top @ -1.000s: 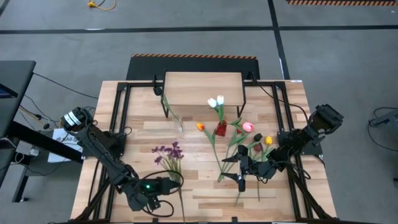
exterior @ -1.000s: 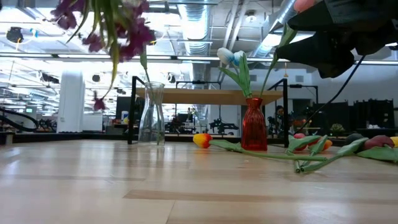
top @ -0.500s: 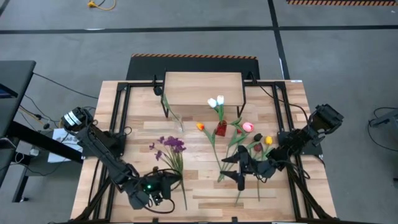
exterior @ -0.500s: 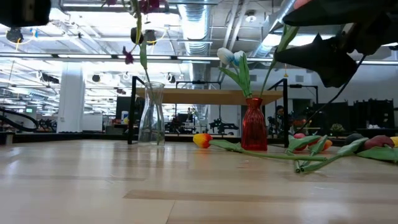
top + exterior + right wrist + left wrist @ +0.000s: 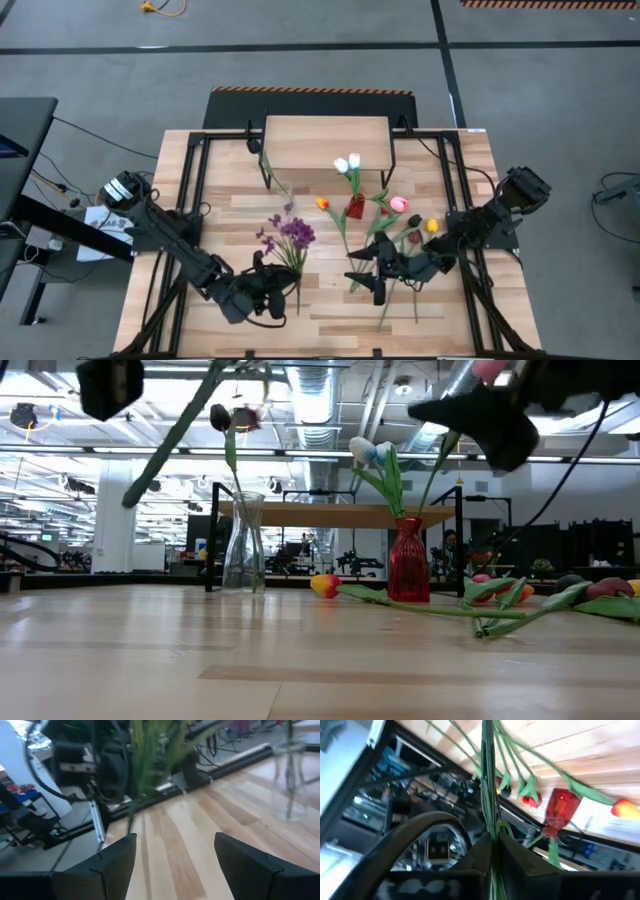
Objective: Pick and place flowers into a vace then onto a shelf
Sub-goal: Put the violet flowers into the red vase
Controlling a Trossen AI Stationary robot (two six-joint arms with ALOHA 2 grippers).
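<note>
The flowers, artificial tulips and purple-blossomed sprigs on long green stems, lie spread over the middle of the light butcher-block table [image 5: 200,200] in the high view. At the lower left of that view the left gripper [image 5: 268,297] has its jaws pressed together on the stems of the purple-blossomed sprig [image 5: 292,234], whose blooms point toward the upper middle of the frame; in the left wrist view the green stems [image 5: 489,795] run straight up from between the dark fingers [image 5: 520,865]. Just above the sprig in the high view stands a clear glass vase [image 5: 284,194], seen in the low view left of centre [image 5: 243,545] in front of the shelf. The shelf, a small light-wood board on thin black legs [image 5: 327,141], sits at the upper middle of the table. Just below its right half a red glass vase [image 5: 355,208] holds two white tulips [image 5: 347,163]; in the low view the vase stands right of centre [image 5: 408,573]. An orange tulip [image 5: 322,203] lies just left of the red vase, and a pink tulip [image 5: 399,204], a yellow tulip [image 5: 432,226] and a dark red tulip [image 5: 413,239] lie to its right with their stems crossing. At the lower right of centre the right gripper [image 5: 378,281] hovers over those stems with its jaws spread wide, holding nothing; the right wrist view shows its two fingers [image 5: 117,857] apart above bare wood.
</note>
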